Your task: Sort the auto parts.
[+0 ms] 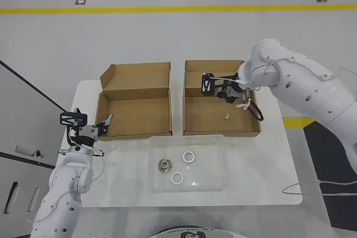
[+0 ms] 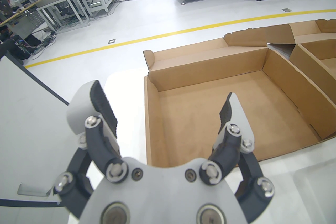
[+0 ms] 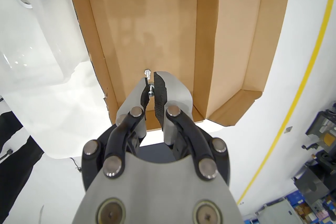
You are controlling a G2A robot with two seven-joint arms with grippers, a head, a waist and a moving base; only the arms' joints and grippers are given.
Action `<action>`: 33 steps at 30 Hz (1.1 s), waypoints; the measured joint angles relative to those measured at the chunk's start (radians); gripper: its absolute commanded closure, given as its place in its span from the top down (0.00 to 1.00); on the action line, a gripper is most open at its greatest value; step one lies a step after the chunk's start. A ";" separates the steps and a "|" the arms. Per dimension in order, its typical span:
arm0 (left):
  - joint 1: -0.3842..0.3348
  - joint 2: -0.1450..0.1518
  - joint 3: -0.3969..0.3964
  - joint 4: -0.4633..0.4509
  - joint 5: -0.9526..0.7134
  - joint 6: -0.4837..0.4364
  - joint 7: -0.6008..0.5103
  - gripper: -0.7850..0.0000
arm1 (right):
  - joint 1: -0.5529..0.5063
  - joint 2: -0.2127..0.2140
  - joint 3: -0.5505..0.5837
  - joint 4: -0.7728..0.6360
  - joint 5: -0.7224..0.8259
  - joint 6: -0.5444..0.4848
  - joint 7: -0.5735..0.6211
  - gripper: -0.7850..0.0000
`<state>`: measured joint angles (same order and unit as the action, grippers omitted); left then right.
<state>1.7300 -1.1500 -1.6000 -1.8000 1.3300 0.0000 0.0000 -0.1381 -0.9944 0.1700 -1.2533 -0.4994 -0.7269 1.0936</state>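
Holding a small metal part [image 3: 151,93] clenched in our right tool [image 3: 151,78] over the right box [image 3: 147,12], likely for dropping; left tool [image 2: 162,91] hangs released.

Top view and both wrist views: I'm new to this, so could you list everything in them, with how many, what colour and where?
table: one, white, under everything
left box: one, brown cardboard, far left part of the table
right box: one, brown cardboard, beside the left box
tray: one, clear plastic, in front of the boxes
rings: two, white, in the tray
metal part: one, grey, round, in the tray beside the rings
bolts: two, silvery, one held above the right box's floor and one lying on it
floor line: one, yellow, beyond the table
left gripper: open, at the left box's near left corner
right gripper: shut on one bolt, over the right box
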 measured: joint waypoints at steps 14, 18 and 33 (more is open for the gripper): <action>0.000 0.000 0.000 0.000 0.000 0.000 0.000 1.00 | -0.050 -0.136 0.000 0.160 0.049 0.099 0.100 0.00; 0.000 0.000 0.000 0.000 0.000 0.000 0.000 1.00 | -0.059 -0.156 0.000 0.180 0.090 0.124 0.125 0.00; 0.000 0.000 0.000 0.000 0.000 0.000 0.000 1.00 | -0.083 -0.180 0.000 0.244 0.080 0.086 0.086 0.00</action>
<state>1.7300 -1.1500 -1.6000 -1.8000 1.3300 0.0000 0.0000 -0.2211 -1.1742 0.1700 -1.0091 -0.4192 -0.6407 1.1800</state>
